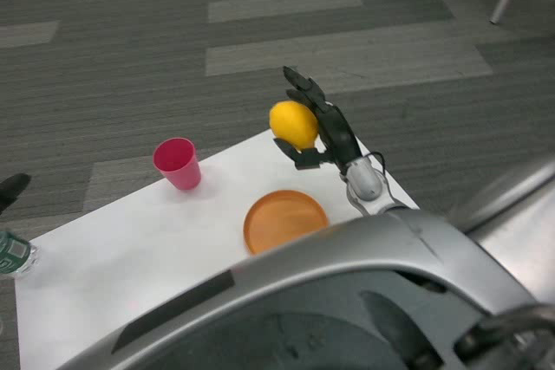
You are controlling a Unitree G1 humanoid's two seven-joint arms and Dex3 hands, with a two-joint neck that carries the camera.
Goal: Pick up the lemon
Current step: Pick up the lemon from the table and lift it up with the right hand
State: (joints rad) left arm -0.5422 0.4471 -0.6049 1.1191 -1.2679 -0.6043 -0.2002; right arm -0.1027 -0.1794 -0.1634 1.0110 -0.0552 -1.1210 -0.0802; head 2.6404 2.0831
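My right hand [325, 132] holds the yellow lemon [294, 124], with black fingers wrapped over its top, back and underside. The lemon hangs in the air above the far edge of the white table [130, 257], behind the orange plate. My silver body shell [373, 249] sweeps across the bottom of the head view and hides the near part of the table. My left hand just shows at the left edge.
An orange plate [284, 220] lies on the table just below the lemon. A pink cup [178, 163] stands upright to its left. At the left edge stands a clear bottle with a green label [13, 253], and above it the black fingertips of my left hand. Grey carpet lies beyond.
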